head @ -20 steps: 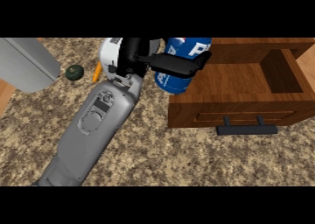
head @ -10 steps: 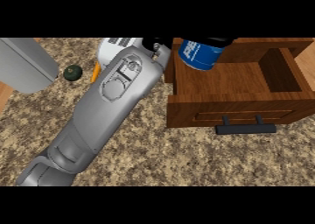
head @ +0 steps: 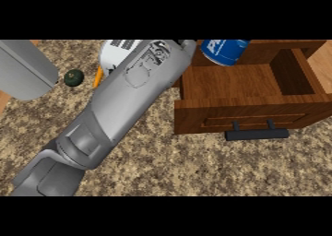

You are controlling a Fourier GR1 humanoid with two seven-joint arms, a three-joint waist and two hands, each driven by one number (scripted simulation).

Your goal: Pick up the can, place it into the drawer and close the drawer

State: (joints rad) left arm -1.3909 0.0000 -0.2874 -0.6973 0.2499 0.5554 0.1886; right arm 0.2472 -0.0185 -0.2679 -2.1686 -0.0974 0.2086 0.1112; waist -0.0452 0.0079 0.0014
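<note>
Blue can [head: 224, 50] over open drawer [head: 254, 103]; hand hidden.

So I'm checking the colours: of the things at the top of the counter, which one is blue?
The can, at the top edge over the open wooden drawer. The small round thing left of the forearm is dark green.

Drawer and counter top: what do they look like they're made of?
The drawer looks like brown wood with a smooth finish: grain lines run along its floor and front. Its handle is plain black, metal or plastic, I can't tell which. The counter looks like speckled stone, tan and brown, perhaps granite.
</note>
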